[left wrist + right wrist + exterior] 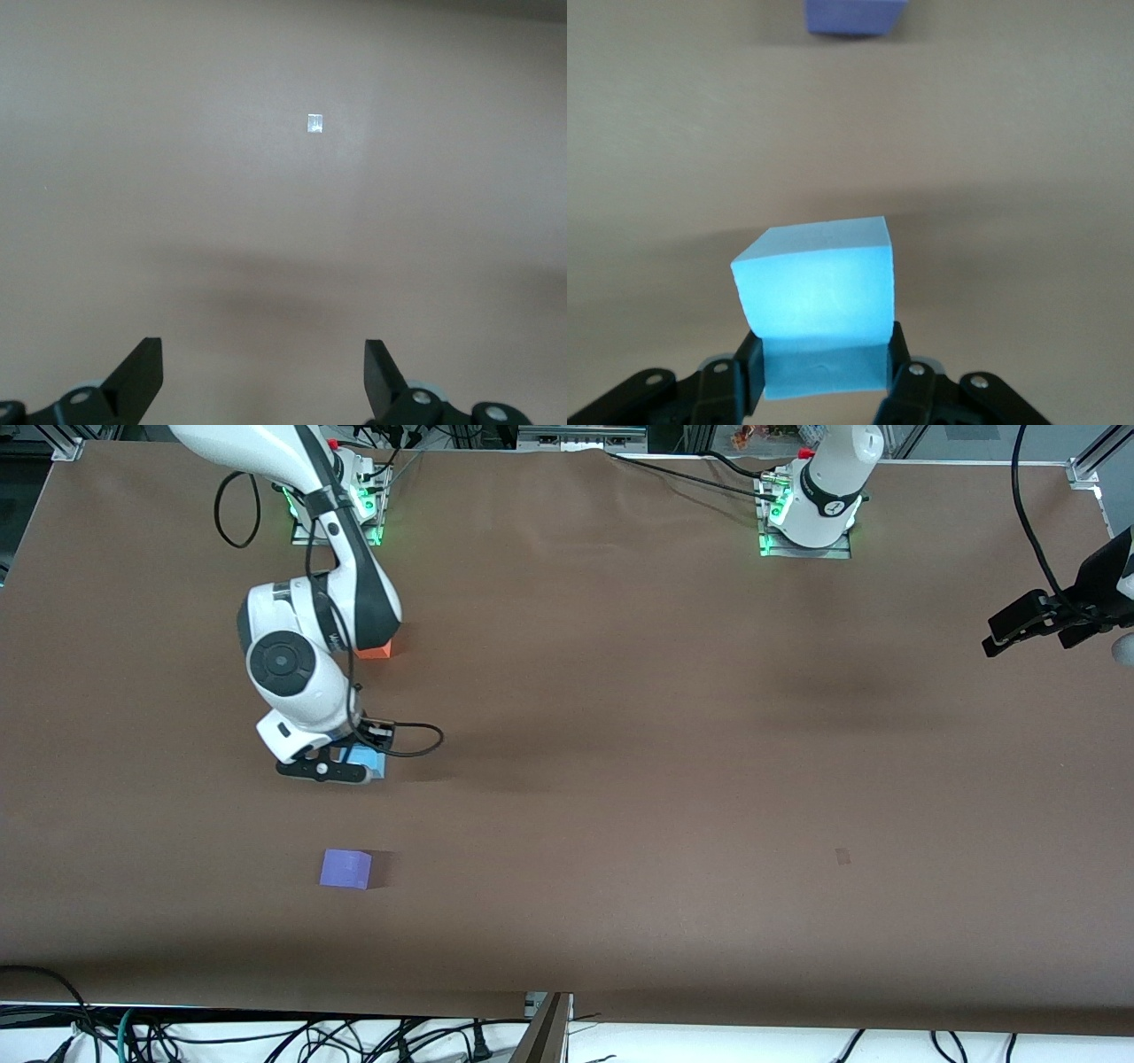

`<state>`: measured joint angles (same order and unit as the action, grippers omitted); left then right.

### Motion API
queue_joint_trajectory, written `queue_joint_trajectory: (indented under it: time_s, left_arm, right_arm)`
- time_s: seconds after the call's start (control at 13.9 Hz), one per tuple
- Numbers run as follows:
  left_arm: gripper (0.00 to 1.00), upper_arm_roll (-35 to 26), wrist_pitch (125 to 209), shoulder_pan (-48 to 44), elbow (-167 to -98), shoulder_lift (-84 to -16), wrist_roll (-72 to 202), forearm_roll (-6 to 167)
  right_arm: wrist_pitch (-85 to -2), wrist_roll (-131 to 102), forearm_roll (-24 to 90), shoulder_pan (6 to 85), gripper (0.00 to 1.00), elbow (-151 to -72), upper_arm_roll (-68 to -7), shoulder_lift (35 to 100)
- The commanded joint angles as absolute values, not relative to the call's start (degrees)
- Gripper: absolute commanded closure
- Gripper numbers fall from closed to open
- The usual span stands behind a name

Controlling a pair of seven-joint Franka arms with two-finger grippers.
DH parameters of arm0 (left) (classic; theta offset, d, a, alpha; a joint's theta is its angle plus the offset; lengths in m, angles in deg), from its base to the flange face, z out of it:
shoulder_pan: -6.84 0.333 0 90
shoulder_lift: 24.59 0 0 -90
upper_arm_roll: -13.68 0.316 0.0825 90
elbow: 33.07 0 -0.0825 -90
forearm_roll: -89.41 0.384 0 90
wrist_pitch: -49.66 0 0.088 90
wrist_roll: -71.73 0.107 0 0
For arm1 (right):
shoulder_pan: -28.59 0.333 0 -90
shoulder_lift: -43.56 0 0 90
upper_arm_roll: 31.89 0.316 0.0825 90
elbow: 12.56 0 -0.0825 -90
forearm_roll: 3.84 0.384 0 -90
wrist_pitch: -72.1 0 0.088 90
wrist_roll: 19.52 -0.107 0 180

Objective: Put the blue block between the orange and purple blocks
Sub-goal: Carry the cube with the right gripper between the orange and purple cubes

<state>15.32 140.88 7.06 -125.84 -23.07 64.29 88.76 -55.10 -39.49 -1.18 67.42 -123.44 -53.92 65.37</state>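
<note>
Two pincers: right pincer (821,376) clamped on blue block (815,288); orange block (375,650) front-view only; left pincer (263,376) apart, waiting.

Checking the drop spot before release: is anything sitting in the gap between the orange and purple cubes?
Nothing visible: only bare brown table lies between the bright orange matte cube and the violet-purple cube. The right gripper holds the light sky-blue cube over that gap.

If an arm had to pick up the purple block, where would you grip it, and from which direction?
Grip the purple block across two of its flat upright side faces, coming straight down from above. It is a plain cube sitting flat on the table, standing apart from the other blocks, so parallel faces suit the gripper and nothing blocks a vertical approach.
</note>
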Motion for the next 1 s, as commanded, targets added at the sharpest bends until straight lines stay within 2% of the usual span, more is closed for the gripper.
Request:
queue_joint_trajectory:
  time_s: [0.0, 0.29, 0.65, 0.93]
  left_arm:
    - [0.00, 15.2, 139.9, 7.2, -124.3, -23.8, 64.1, 88.4]
    - [0.00, 15.2, 139.8, 7.2, -124.3, -23.8, 64.1, 88.4]
    - [0.00, 15.2, 139.8, 7.2, -124.3, -23.8, 64.1, 88.4]
    - [0.00, 15.2, 139.8, 7.2, -124.3, -23.8, 64.1, 88.4]
  right_arm:
    - [-61.0, -36.7, -0.1, 67.7, 0.76, -132.1, -54.8, 61.7]
    - [-65.8, -35.3, 2.3, 67.2, 0.78, -135.9, -54.8, 62.1]
    - [-66.1, -33.4, 5.9, 66.5, 0.77, -136.1, -54.8, 63.7]
    - [-69.9, -32.0, 6.5, 66.3, 0.77, -137.0, -54.8, 65.8]
